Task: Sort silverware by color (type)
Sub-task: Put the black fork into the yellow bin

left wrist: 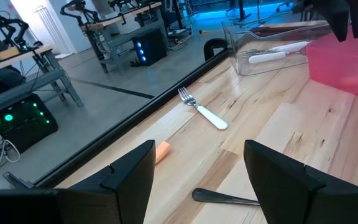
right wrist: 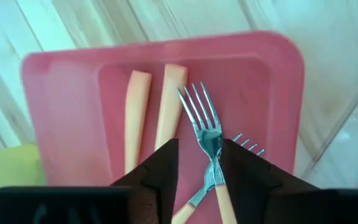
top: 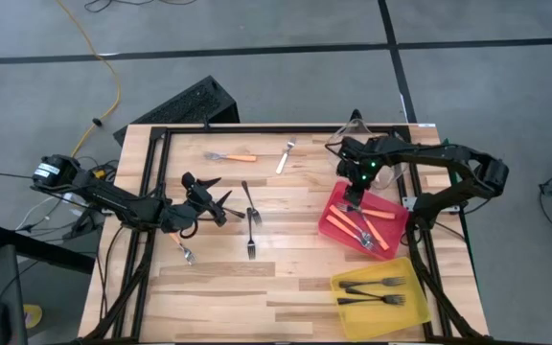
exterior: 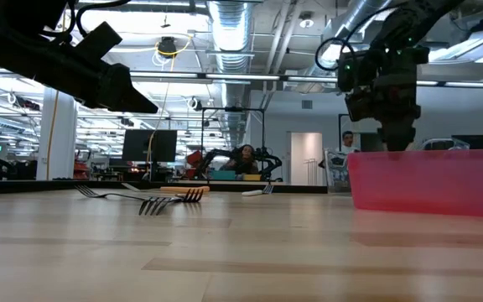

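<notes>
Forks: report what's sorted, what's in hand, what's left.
Done: orange-handled forks lie in the red bin, black forks in the yellow bin. In hand: the right gripper hangs over the red bin, jaws apart around a fork there. Left: two orange forks, a pale fork and black forks on the table; the left gripper hovers open.
</notes>
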Motion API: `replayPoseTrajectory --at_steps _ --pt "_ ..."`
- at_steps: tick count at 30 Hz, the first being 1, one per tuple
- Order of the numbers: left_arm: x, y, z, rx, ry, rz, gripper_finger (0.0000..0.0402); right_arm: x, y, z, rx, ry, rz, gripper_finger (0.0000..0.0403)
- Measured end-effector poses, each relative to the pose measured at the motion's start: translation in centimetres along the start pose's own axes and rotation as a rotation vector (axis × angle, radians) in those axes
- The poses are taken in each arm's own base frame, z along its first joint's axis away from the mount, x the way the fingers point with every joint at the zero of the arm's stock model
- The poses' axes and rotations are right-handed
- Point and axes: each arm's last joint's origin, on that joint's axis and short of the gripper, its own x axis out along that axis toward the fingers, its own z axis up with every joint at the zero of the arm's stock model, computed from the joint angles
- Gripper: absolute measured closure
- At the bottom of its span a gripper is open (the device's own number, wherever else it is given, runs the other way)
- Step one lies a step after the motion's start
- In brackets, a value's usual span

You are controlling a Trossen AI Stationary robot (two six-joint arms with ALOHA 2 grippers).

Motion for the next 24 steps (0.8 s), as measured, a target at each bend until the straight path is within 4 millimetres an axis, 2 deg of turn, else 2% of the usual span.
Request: replayPoseTrajectory --at_steps 5,13,20,24 --pt "0.0 0.0 0.0 -0.009 0.001 -0.008 0.0168 -1.8 0.7 0.9 -0.007 -0.016 0.0 0.0247" --pt "0.0 -0.3 0.4 -0.022 -0.009 -0.069 0.0168 -6.0 2.8 3.0 -0.052 -0.11 0.006 0.0255" --pt "0.7 -0.6 3.4 0.054 -0.014 -0.122 0.0168 -10.3 5.9 4.8 -0.158 -0.255 0.024 0.0261" --pt "2.0 0.0 5.8 0.069 0.083 -0.172 0.0168 -12.7 8.1 5.3 -0.267 -0.346 0.041 0.0261"
